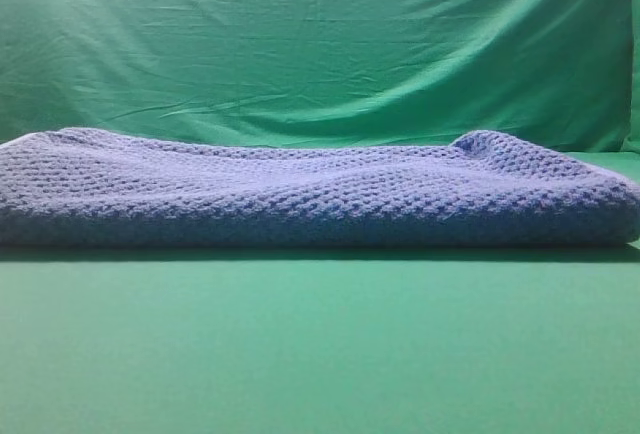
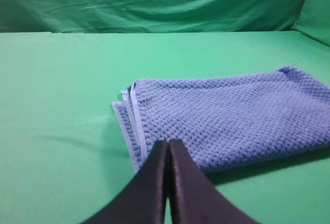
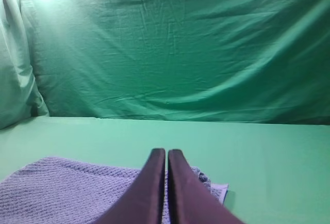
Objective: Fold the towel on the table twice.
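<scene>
Two pincers, my left gripper [image 2: 168, 142] and right gripper [image 3: 166, 152], are pressed fully shut and hold nothing. The towel [image 1: 300, 194] lies folded in layers on the table [image 1: 320, 354], so the folding looks done; I'd only lift straight away without snagging its stacked pale edges. Around it hangs just the wrinkled backdrop [image 1: 320, 44]; nothing blocks me

Bumpy waffle-weave towel [image 1: 300, 194], smooth table [image 1: 300, 344]
</scene>
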You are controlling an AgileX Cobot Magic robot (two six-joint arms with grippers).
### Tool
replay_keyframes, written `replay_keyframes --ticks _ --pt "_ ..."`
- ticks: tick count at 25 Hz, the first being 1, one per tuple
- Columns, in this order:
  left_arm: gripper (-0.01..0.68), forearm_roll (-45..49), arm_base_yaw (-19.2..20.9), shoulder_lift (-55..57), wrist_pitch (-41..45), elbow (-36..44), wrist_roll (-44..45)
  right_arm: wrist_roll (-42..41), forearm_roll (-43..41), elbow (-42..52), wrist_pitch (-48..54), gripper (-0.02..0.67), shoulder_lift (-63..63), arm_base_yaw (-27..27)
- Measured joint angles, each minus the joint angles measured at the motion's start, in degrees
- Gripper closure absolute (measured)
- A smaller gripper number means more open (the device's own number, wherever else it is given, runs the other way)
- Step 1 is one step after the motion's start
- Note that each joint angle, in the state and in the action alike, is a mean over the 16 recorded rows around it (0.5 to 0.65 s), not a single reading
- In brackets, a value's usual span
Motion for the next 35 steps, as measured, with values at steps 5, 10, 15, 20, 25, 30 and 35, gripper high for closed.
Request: replay_keyframes --ticks 5,10,15,20,25,30,35 --pt "0.673 0.17 0.0 0.0 -1.38 2.68 0.0 -0.02 -0.02 1.53 0.39 0.649 0.0 0.0" --pt "0.673 1.14 0.0 0.0 -2.68 5.09 0.03 -0.05 -0.31 3.1 1.17 0.649 0.0 0.0" --pt "0.673 2.23 0.0 0.0 -3.05 6.12 0.71 -0.09 -2.19 4.23 3.23 0.649 0.0 0.0" --pt "0.673 3.24 0.0 0.0 -2.48 6.13 1.85 -0.11 -4.47 4.33 7.75 0.649 0.0 0.0" --pt "0.673 3.5 0.0 0.0 -1.94 6.13 2.98 -0.11 -6.59 4.3 12.37 0.649 0.0 0.0" --pt "0.673 3.53 0.0 0.0 -1.87 6.13 3.63 -0.11 -7.24 4.26 15.28 0.649 0.0 0.0" --pt "0.673 3.53 0.0 0.0 -1.86 6.13 3.66 -0.11 -7.19 4.23 15.96 0.649 0.0 0.0"
